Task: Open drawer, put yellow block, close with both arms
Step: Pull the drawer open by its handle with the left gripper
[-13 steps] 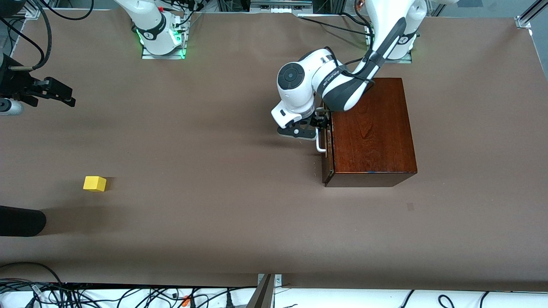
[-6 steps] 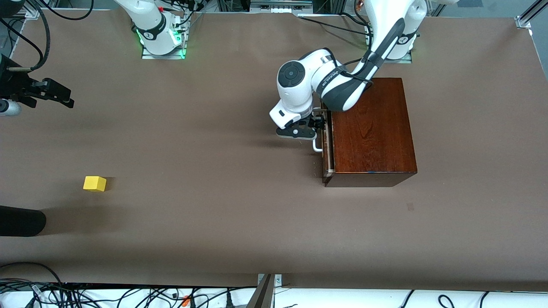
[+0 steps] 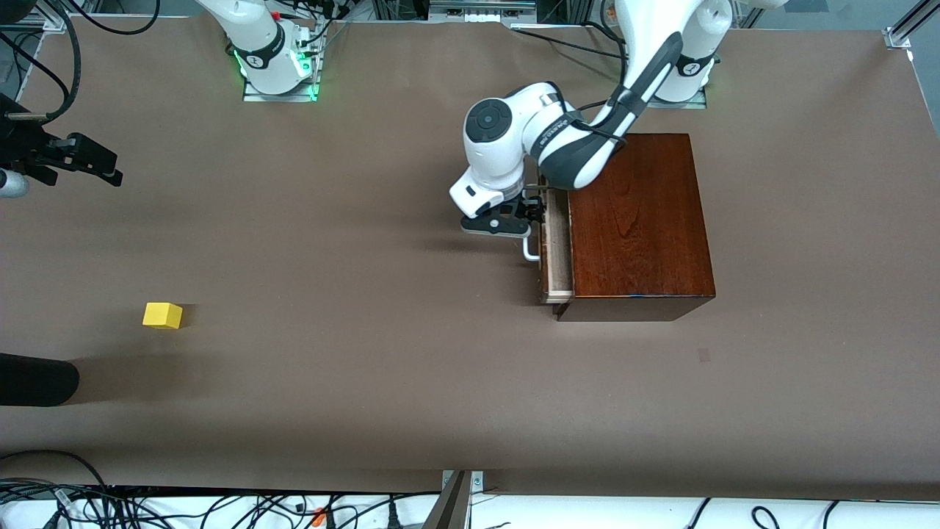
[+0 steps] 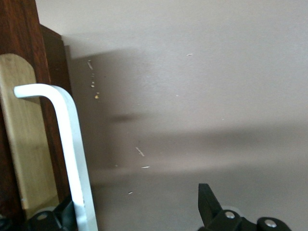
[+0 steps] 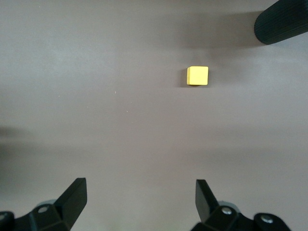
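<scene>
We take the wooden box (image 3: 640, 224) as our landmark; it sits on the brown table (image 3: 367, 382) toward the left arm's end, close to that arm's base. Its drawer (image 3: 556, 253) is pulled out a little way from the side of the box that faces the right arm's end of the table, so that a narrow strip of pale interior shows between the dark front and the box body. The white handle (image 3: 530, 252) stands out from the drawer front, and in the left wrist view the same handle (image 4: 67, 144) runs as a white bar in front of the pale wood and the dark front panel. We see the left gripper (image 3: 530, 213) at this handle, just in front of the drawer; its fingers stand wide apart with the bar passing by one of them, hooked around it rather than clamped on it. The yellow block (image 3: 162, 315) lies on the table well apart from the box, toward the right arm's end and somewhat nearer to the front camera than the box. The right gripper (image 3: 92, 163) hangs over the table at that same end, well apart from the box, its fingers spread wide and holding nothing; in the right wrist view the block (image 5: 198, 76) lies on the bare surface below, apart from both fingers (image 5: 72, 197). A dark rounded object (image 3: 37, 379) lies near the block, nearer still to the front camera.
</scene>
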Robot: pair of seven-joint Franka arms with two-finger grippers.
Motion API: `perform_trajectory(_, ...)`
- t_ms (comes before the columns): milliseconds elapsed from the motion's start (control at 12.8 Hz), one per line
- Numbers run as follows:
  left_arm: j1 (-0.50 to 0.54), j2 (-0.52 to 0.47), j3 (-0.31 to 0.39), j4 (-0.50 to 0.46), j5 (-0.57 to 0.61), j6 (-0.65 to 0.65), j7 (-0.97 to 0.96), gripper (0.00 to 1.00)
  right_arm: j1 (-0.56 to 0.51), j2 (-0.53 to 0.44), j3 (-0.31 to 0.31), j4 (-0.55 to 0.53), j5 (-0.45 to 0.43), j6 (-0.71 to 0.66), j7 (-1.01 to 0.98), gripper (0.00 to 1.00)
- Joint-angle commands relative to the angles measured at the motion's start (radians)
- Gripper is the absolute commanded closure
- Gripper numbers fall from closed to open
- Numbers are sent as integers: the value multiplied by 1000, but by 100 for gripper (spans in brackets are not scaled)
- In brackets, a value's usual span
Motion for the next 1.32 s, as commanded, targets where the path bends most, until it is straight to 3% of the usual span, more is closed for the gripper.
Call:
perform_trajectory(0,-39,92,-10,100,-4,58,-29,0,-28,34,2,10,-3,34,-3,0)
perform_trajectory(156,-50,97,-10,126,-40,58,-27,0,-65,105,-4,36,-8,65,-16,0)
perform_trajectory(467,-53,95,-10,133,-42,55,-20,0,-127,337,-40,301,-5,56,-108,0)
perform_trajectory(700,-53,75,-11,136,-30,-10,-15,0,-148,426,-40,401,-5,64,-116,0)
perform_trajectory(1012,-73,26,-14,189,-27,-187,-13,0,-150,530,-38,392,3,117,-109,0)
perform_trajectory(1245,-67,-14,-14,235,-27,-310,31,0,-151,584,-38,299,46,243,-110,0)
